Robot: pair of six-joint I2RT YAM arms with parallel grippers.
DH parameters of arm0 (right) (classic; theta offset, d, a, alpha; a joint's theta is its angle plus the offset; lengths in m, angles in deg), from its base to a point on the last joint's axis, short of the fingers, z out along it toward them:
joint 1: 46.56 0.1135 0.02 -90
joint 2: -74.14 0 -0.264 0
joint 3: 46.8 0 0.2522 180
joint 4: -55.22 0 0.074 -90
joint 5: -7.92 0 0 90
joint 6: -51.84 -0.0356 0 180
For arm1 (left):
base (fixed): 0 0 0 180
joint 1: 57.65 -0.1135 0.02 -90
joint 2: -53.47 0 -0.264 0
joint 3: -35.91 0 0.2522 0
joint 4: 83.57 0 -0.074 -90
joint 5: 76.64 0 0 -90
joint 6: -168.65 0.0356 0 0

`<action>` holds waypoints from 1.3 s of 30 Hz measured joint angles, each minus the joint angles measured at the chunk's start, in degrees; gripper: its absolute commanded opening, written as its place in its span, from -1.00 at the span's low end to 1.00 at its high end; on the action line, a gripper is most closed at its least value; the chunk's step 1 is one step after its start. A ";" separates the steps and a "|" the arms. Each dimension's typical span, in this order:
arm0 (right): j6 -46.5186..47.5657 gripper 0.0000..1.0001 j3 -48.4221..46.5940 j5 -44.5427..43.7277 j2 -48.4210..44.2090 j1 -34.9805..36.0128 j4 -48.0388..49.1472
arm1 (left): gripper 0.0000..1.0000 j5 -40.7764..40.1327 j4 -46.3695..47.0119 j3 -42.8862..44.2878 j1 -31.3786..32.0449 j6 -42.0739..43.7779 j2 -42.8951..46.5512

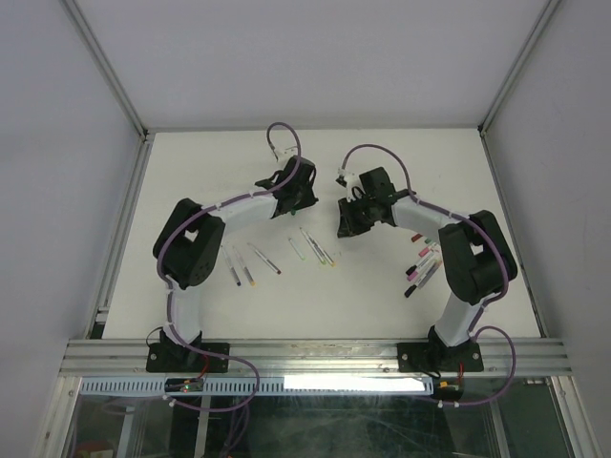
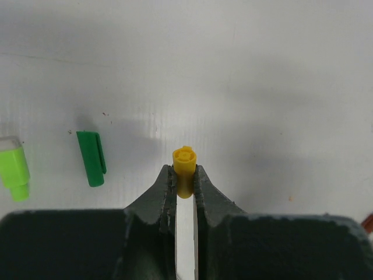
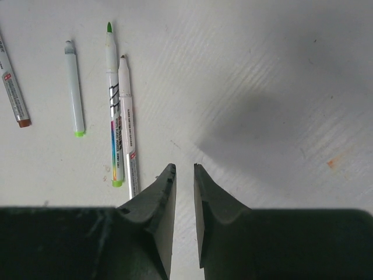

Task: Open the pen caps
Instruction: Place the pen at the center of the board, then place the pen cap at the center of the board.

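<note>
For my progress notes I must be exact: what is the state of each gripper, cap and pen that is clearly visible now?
Yellow cap: clamped, on no pen.
Left gripper: jaws shut on that cap.
Dark green cap: loose, lying flat, off its pen.
Right gripper: jaws slightly apart, holding nothing.
Green-tipped pen: uncapped, tip bare, lying flat.

Left wrist view: two sure caps, one yellow cap [image 2: 185,166] and one green cap [image 2: 91,158], plus one lime piece [image 2: 14,168] at the left edge, cap or pen end unclear. Right wrist view: four pens [image 3: 115,105]. From above, three left pens [image 1: 250,275] lie on the tabletop [image 1: 220,162]; the right cluster [image 1: 421,262] is too small to count.
</note>
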 measured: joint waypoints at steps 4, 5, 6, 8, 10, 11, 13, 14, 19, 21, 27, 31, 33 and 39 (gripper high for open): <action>0.00 -0.60 0.00 0.26 0.00 -0.96 -0.68 | -1.00 -1.99 -4.76 3.76 0.68 1.09 -2.86; -0.02 -0.59 0.00 0.39 0.00 -1.29 -0.90 | -1.00 -2.25 -5.81 4.55 0.70 1.44 -3.37; 0.00 -0.59 0.00 0.52 -0.04 -1.64 -1.11 | -1.00 -2.64 -6.73 5.42 0.70 1.70 -4.04; 0.00 -0.60 0.00 0.81 -0.20 -2.43 -1.31 | -0.99 -3.10 -7.69 6.67 0.70 2.01 -5.07; -0.02 -0.59 0.00 1.03 -0.50 -2.95 -1.44 | -0.96 -3.30 -8.39 7.17 0.63 2.10 -5.73; -0.02 -0.59 0.00 1.09 -0.83 -3.26 -1.53 | -0.96 -3.48 -8.92 7.17 0.63 2.12 -5.97; -0.02 -0.59 0.00 1.25 -1.49 -3.67 -1.53 | -0.94 -3.74 -9.66 7.17 0.63 2.16 -6.16; 0.00 -0.59 0.00 1.38 -1.88 -3.82 -1.53 | -0.92 -4.02 -9.90 7.17 0.63 2.21 -6.21; -0.02 -0.59 0.00 1.84 -3.56 -4.46 -1.51 | -0.82 -4.52 -10.49 7.17 0.63 2.25 -6.51; 0.00 -0.59 0.00 2.21 -3.91 -4.63 -1.51 | -0.79 -4.57 -10.56 7.17 0.63 2.27 -6.78; -0.02 -0.59 0.00 2.89 -4.07 -5.38 -1.51 | -0.73 -4.59 -10.86 7.17 0.63 2.29 -7.37; -0.04 -0.59 0.00 3.17 -4.35 -5.92 -1.53 | -0.62 -4.59 -11.10 7.17 0.63 2.29 -7.76; -0.04 -0.59 0.00 3.58 -4.83 -6.21 -1.53 | -0.60 -4.70 -11.17 7.15 0.61 2.32 -7.80; -0.04 -0.59 0.00 4.85 -6.32 -7.06 -1.55 | -0.51 -4.81 -11.21 7.15 0.63 2.47 -7.80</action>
